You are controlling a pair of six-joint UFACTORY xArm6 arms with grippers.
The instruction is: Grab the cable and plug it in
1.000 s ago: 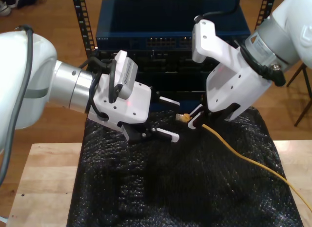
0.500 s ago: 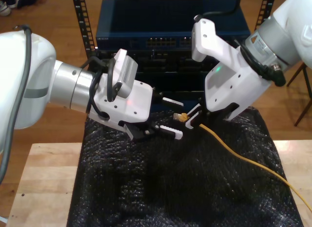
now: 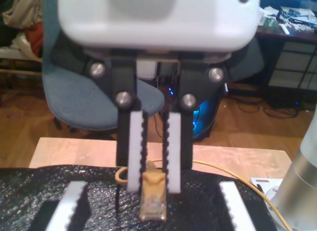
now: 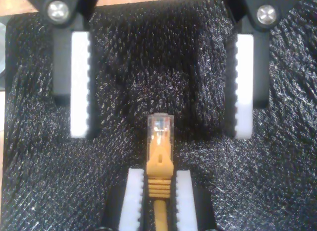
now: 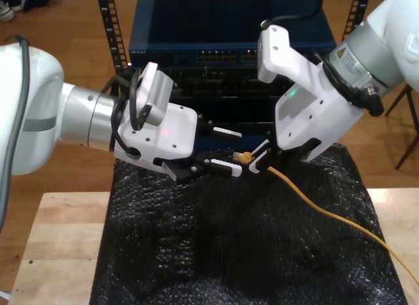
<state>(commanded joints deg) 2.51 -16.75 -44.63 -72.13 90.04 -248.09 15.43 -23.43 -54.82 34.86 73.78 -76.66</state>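
Pale wood of the table [image 5: 59,239] is showing at the exterior view's left, with a black textured mat [image 5: 229,252] covering its middle. Above the mat's left part, my first gripper [image 5: 237,151] is pointing toward the exterior view's right, its jaws standing wide apart and gripping nothing. In the second wrist view its two white toothed pads [image 4: 79,82] are sitting well out on either side of the plug [image 4: 160,127].

At the centre, that clear-tipped plug is hanging high above the mat, right at the mouth of the open jaws and pointing into them. Its long axis is running along the line between the two grippers, tip toward the first.

Just to the right, my second gripper [image 5: 258,160] is clamping narrowly on the ribbed orange boot behind the plug, so the plug itself is sticking out free. From there the cable [image 5: 327,210] is trailing across the mat toward the exterior view's lower right.

My first gripper is by far the nearer to the free plug, so I am judging a handover is being set up: the open jaws need to close squarely on the plug body. The blue switch [image 5: 216,36] with its sockets is waiting behind both arms.
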